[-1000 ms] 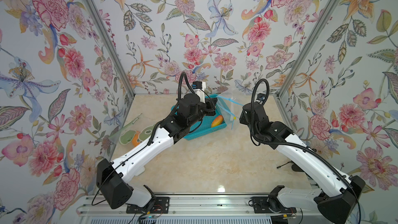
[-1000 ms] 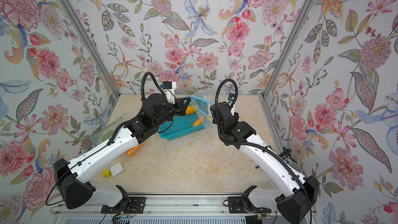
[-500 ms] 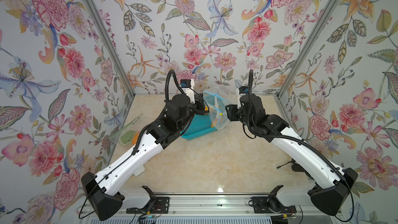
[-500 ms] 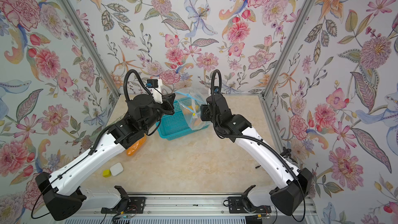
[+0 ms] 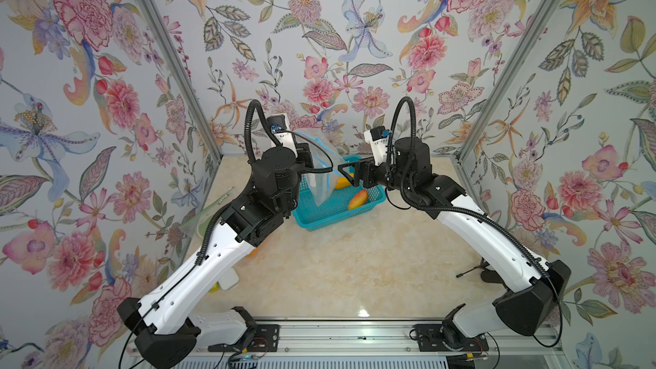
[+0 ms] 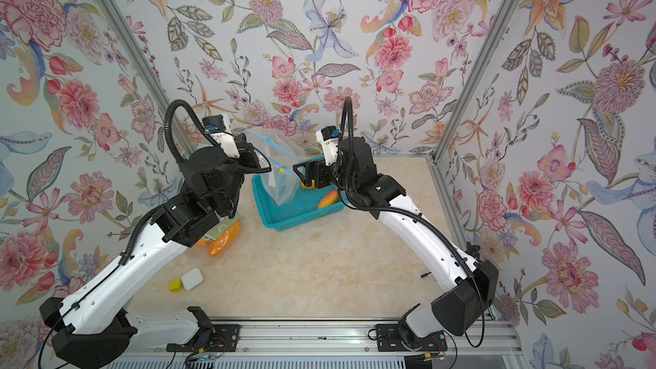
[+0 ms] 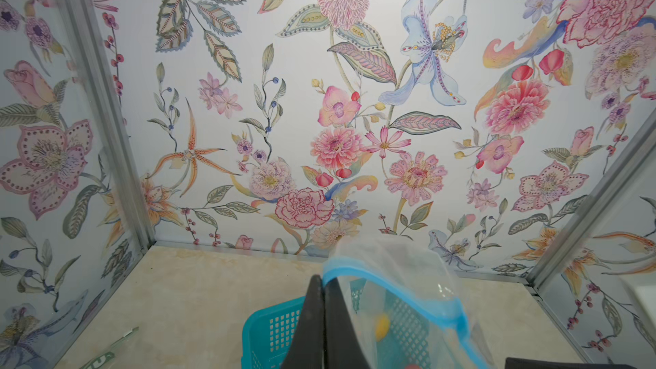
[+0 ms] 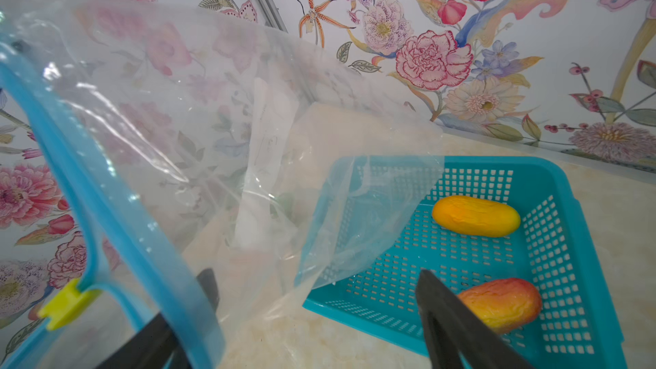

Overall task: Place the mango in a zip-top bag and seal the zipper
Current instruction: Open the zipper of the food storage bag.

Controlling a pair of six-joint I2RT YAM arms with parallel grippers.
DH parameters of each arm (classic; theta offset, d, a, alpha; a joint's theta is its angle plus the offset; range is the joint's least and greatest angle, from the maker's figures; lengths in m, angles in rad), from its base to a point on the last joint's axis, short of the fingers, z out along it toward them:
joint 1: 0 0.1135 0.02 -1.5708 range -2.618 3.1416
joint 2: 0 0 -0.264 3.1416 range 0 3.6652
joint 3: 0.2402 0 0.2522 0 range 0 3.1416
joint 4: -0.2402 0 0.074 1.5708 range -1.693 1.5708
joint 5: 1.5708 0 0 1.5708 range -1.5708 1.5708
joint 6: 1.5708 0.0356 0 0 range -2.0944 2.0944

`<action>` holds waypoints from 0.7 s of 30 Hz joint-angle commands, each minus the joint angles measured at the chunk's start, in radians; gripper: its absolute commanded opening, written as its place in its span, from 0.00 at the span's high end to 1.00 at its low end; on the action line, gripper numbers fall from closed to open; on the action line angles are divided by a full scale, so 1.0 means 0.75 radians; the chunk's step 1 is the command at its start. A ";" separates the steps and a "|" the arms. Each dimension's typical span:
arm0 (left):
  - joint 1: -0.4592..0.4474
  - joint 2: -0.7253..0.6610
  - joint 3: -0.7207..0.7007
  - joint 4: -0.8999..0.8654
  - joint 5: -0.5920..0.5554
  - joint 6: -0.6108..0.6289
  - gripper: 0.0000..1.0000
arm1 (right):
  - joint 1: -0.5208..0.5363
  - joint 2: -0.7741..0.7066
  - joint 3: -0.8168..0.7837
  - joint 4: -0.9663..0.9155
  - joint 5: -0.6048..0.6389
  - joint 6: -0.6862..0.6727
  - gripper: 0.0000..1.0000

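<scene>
Early: nothing bagged, zip unsealed. Pinching zip-top bag [image 8: 213, 118] rim w/ left tool [image 7: 322, 289], clamped shut, over basket [image 8: 497, 163]. Keeping right tool [image 8: 316, 280] wide, empty, at bag mouth. Leaving mango [image 8: 504, 301] in basket by yellow fruit [image 8: 475, 216]. Left: grab, insert, zip. Vs prev frame: right tool spread wider.

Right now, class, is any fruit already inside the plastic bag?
No: in the right wrist view the mango and the yellow fruit both lie uncovered in the basket, outside the bag.
</scene>
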 commanded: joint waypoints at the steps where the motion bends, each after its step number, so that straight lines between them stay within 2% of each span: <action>1: 0.023 0.084 0.095 -0.013 -0.190 0.144 1.00 | -0.080 -0.069 -0.096 0.157 -0.229 0.085 0.10; 4: 0.039 0.136 0.122 -0.030 -0.144 0.136 1.00 | -0.139 -0.075 -0.185 0.476 -0.435 0.276 0.08; 6: 0.058 0.145 0.126 -0.037 -0.110 0.117 1.00 | -0.164 -0.053 -0.170 0.526 -0.439 0.325 0.08; 9: 0.105 0.134 0.130 -0.055 -0.097 0.115 1.00 | -0.222 -0.019 -0.141 0.378 -0.285 0.310 0.11; 13: 0.166 0.110 0.133 -0.049 -0.068 0.146 1.00 | -0.290 0.041 -0.144 0.090 0.077 0.127 0.12; 15: 0.184 0.113 0.149 -0.054 -0.064 0.172 1.00 | -0.317 0.101 -0.139 0.002 0.207 0.049 0.11; 21: 0.233 0.152 0.201 -0.121 -0.093 0.202 1.00 | -0.356 0.330 -0.085 -0.089 0.350 -0.075 0.11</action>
